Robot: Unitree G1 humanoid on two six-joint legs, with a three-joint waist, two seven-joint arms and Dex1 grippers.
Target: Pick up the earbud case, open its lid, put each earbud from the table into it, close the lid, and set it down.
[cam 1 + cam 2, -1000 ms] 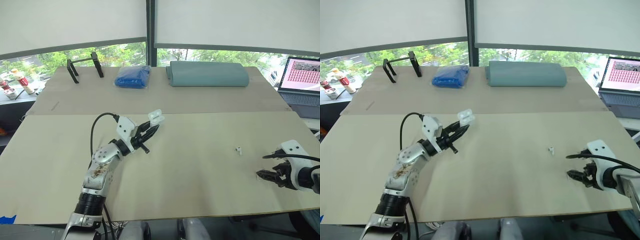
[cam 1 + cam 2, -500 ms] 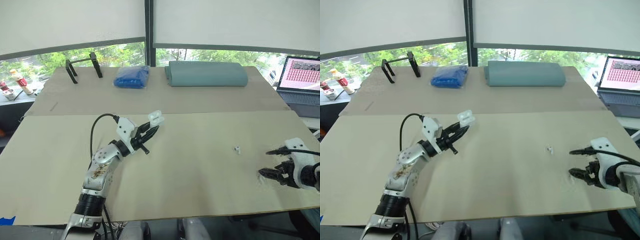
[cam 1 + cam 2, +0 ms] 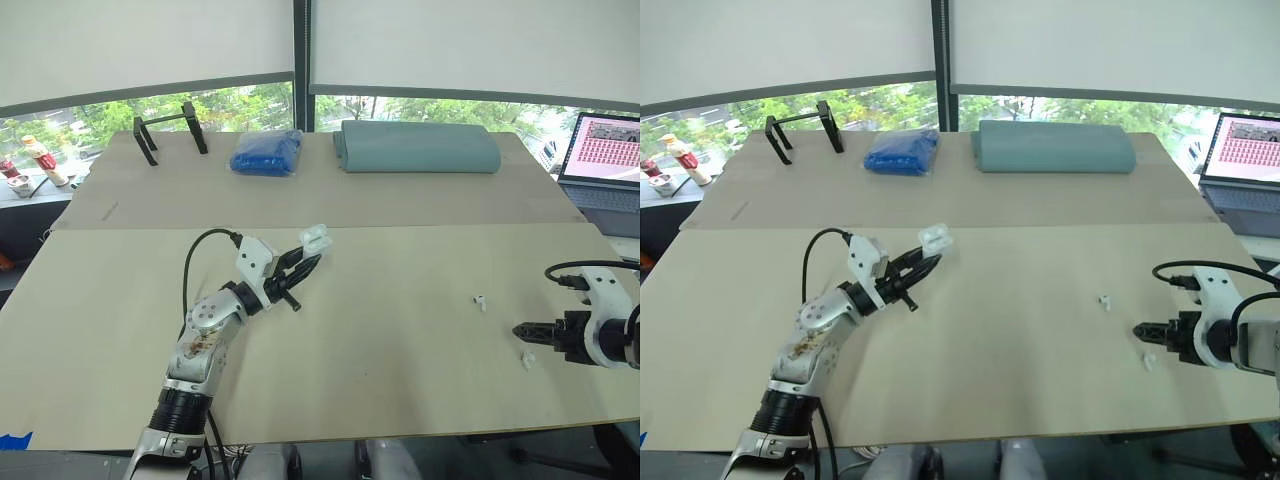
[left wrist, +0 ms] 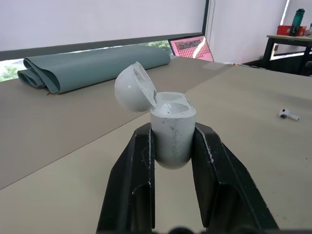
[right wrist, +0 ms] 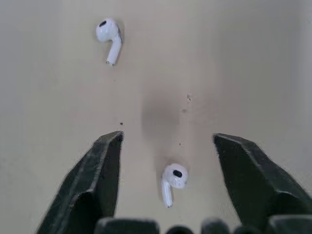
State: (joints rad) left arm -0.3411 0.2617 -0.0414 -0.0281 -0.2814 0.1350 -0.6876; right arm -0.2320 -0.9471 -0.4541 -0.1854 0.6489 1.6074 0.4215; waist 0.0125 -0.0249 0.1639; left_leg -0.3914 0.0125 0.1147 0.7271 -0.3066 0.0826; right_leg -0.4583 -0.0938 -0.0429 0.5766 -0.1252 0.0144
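On my feed the left gripper [image 3: 305,262] is raised off the counter [image 3: 400,400], left of centre, and its two black fingers are clamped on the lower body of the earbud case [image 4: 172,129]. The case stands with its long axis across the fingers, open mouth facing up. From the head camera that puts it pointing straight up from the counter. The lid [image 4: 134,87] is swung open and tipped back to one side on its hinge, so I can see into the top of the case. I can't tell from here whether anything is seated inside.

On the far right, the right gripper [image 5: 168,141] sits low over the counter near its front edge, with its fingers spread wide and nothing held between them. Its tips point in toward the middle of the counter. The nearer earbud [image 5: 173,179] lies flat on the counter in the gap between the fingers, touching neither. Its rounded head faces away from the wrist and its stem runs back toward it. The second earbud [image 5: 108,36] lies further out beyond the fingertips, off to one side, with its stem lying in roughly the same direction. Both earbuds are well apart from the case.

Along the back of the counter I see a black stand [image 3: 170,130], a blue bag [image 3: 266,153] and a rolled grey-green mat [image 3: 416,147]. An open laptop [image 3: 605,150] sits at the far right.
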